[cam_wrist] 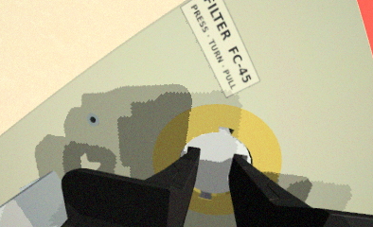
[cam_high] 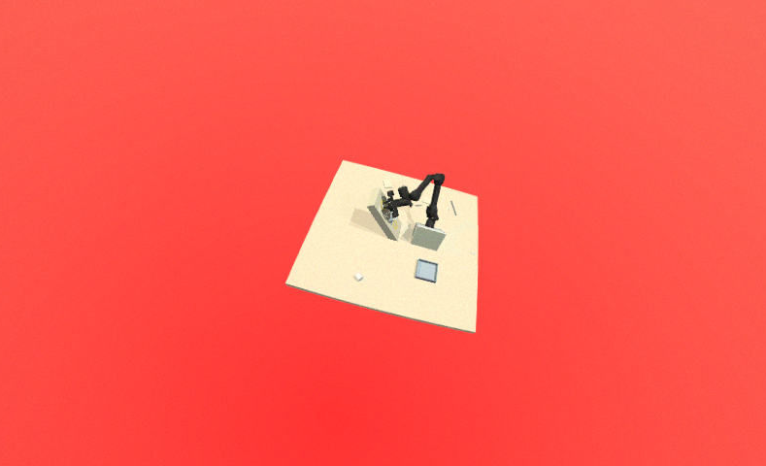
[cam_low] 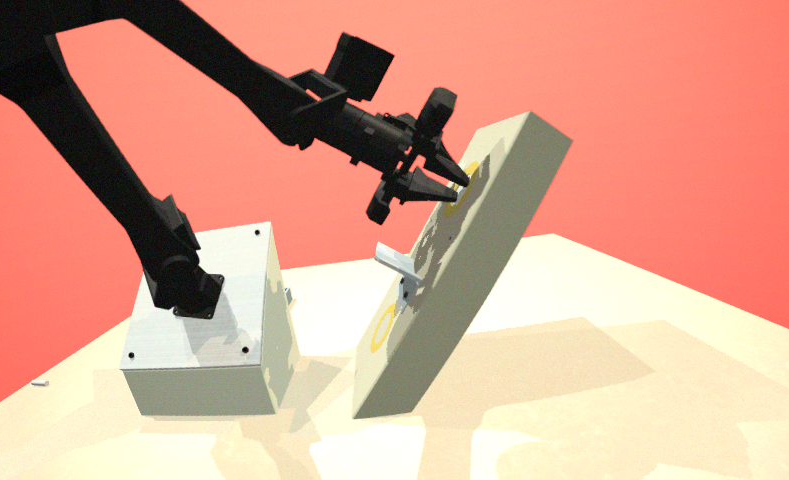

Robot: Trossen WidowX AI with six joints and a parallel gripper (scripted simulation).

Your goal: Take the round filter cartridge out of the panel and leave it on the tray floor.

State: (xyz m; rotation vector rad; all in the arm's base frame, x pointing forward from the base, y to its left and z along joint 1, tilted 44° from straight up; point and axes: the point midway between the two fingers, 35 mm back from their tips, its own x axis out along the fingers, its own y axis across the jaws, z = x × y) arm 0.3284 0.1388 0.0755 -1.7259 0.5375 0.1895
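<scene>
Had the parallel-jaw gripper point(cam_high: 386, 205) point(cam_low: 462, 190) point(cam_wrist: 217, 153) right up against the leaning service panel point(cam_high: 384, 223) point(cam_low: 481, 255) point(cam_wrist: 308, 57) in the top view, with the square tray point(cam_high: 427, 262) well apart, over past the pedestal box point(cam_high: 427, 238) point(cam_low: 208, 389). Couldn't make out the cartridge from up there, so no use for lining up.

In the exterior view, got a decent look at the approach: angled down, roughly square to the face, tips at the upper yellow ring point(cam_low: 449, 209) point(cam_wrist: 270, 142). Looked like a job for keeping that angle and pushing straight in along the cartridge's axis, no sideways lean. Saw just a sliver of the filter cartridge point(cam_low: 461, 193) point(cam_wrist: 215, 147) between the tips, still seated in the panel. Needed to watch the metal bracket point(cam_low: 399, 261) point(cam_wrist: 38, 200) lower down on the way out.

From the wrist view, found the cartridge directly ahead and between the partly spread fingertips, inside the ring, with both tips over its face, apparently at the slots. Couldn't tell depth, or whether really pinching the bit between the slots. Best to seat both tips evenly, squeeze gently, then follow the "PRESS · TURN · PULL" label point(cam_wrist: 222, 52): press first, twist about the centre, pull last. Would've risked popping out of the slots by twisting too shallow.
</scene>
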